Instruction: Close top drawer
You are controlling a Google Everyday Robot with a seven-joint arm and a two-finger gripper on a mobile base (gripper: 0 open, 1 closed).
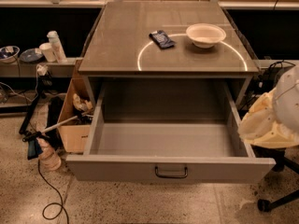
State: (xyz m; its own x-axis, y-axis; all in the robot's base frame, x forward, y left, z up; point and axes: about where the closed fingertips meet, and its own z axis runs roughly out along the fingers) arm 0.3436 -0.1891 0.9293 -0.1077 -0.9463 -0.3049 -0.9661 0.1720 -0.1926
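The top drawer (117,168) is pulled far out of the grey cabinet (121,55) toward me, and its grey box is empty. Its flat front carries a small dark loop handle (171,172) at the middle. No other drawer fronts show. My arm shows as a pale rounded bulk at the right edge. My gripper (254,125) is at its lower left end, above the drawer's right wall (233,120) near the front corner. I cannot tell whether it touches the wall.
A white bowl (205,34) and a dark blue packet (161,39) lie on the cabinet top. A cardboard box (74,129) with clutter, cables and a tool stand on the floor at left. A dark chair base (275,202) is at lower right.
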